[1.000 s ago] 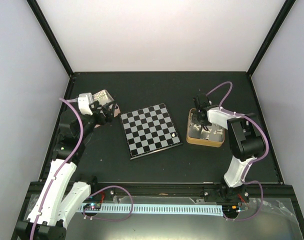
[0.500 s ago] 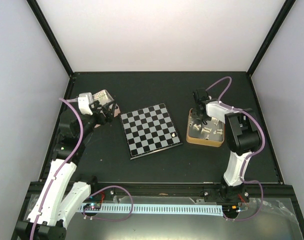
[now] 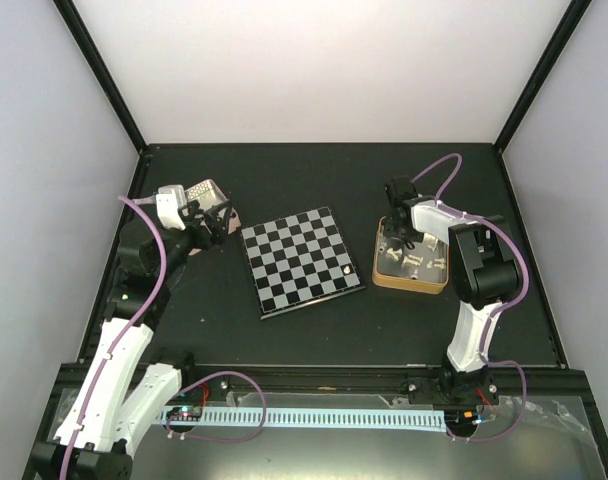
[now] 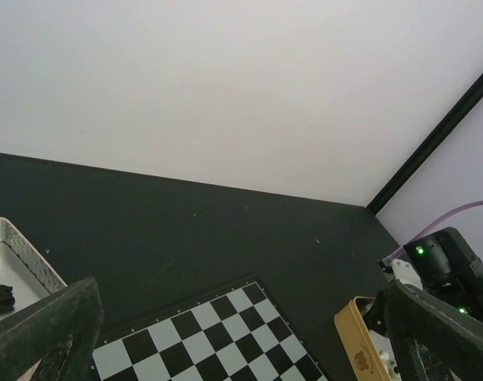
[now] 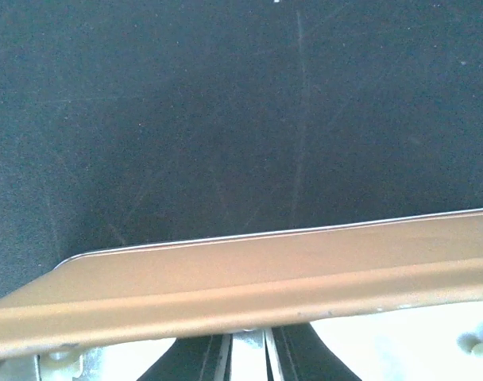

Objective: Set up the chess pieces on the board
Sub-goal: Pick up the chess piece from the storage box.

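Observation:
The board (image 3: 302,262) lies mid-table, turned a little, with one cream chess piece (image 3: 345,270) on a square near its right corner. Several cream chess pieces (image 3: 414,258) lie inside the tan box (image 3: 411,283). My right gripper (image 3: 396,232) reaches down into the box's far left corner. In the right wrist view its dark fingers (image 5: 195,355) stand nearly together behind the tan wall (image 5: 249,278), with a narrow pale piece (image 5: 248,353) between them. My left gripper (image 4: 241,290) hangs wide open and holds nothing, left of the board (image 4: 218,333).
A silvery tray (image 4: 23,250) sits at the far left under my left arm, with one black chess piece (image 4: 1,295) in it. The tan box (image 4: 357,337) stands right of the board. Black frame posts and pale walls close in the dark table.
My right gripper has shifted toward the box's far left corner, uncovering the cream pieces, and its jaws have drawn in. The left arm has not moved.

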Robot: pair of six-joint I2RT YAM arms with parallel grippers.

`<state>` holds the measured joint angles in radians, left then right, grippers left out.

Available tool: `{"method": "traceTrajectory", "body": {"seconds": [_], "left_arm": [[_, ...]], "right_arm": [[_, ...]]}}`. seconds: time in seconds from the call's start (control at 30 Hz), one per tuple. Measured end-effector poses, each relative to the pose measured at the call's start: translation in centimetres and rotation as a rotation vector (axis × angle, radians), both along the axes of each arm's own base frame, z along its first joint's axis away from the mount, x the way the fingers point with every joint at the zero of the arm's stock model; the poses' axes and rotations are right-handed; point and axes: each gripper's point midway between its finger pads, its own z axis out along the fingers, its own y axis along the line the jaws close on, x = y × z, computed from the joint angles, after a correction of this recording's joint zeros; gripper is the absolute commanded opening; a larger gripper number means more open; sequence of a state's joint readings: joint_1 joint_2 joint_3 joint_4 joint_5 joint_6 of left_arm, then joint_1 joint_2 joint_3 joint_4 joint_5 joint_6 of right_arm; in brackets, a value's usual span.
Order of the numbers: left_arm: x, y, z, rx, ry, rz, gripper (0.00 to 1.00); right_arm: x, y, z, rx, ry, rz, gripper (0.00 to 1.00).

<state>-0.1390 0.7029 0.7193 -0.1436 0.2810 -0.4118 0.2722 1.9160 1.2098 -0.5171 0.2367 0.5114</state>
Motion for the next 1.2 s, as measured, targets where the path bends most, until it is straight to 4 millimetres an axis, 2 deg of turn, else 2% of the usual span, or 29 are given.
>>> {"method": "traceTrajectory", "body": {"seconds": [0.23, 0.43, 0.6, 0.73, 0.97, 1.07, 1.2], "left_arm": [[0.0, -0.3, 0.1, -0.003, -0.003, -0.015, 0.99], [0.2, -0.4, 0.0, -0.004, -0.001, -0.022, 0.99], [0.3, -0.7, -0.3, -0.011, 0.012, -0.037, 0.99], [0.2, -1.0, -0.3, -0.017, 0.014, -0.054, 0.99], [0.4, -2.2, -1.2, -0.056, 0.056, -0.118, 0.99], [0.6, -3.2, -2.0, -0.079, 0.096, -0.16, 0.99], [0.7, -5.5, -3.5, -0.129, 0.18, -0.258, 0.98]], "right_arm": [[0.3, 0.0, 0.2, -0.002, -0.003, 0.013, 0.2], [1.0, 0.1, 0.4, 0.003, -0.012, 0.021, 0.03], [1.2, 0.2, 0.7, 0.011, -0.02, 0.029, 0.01], [-0.4, 0.3, 1.2, 0.035, -0.017, 0.042, 0.02], [-2.8, 1.1, 3.9, 0.116, -0.055, 0.092, 0.04], [-3.4, 1.7, 4.4, 0.156, -0.059, 0.116, 0.04], [-4.4, 3.1, 5.1, 0.235, -0.061, 0.169, 0.05]]}}
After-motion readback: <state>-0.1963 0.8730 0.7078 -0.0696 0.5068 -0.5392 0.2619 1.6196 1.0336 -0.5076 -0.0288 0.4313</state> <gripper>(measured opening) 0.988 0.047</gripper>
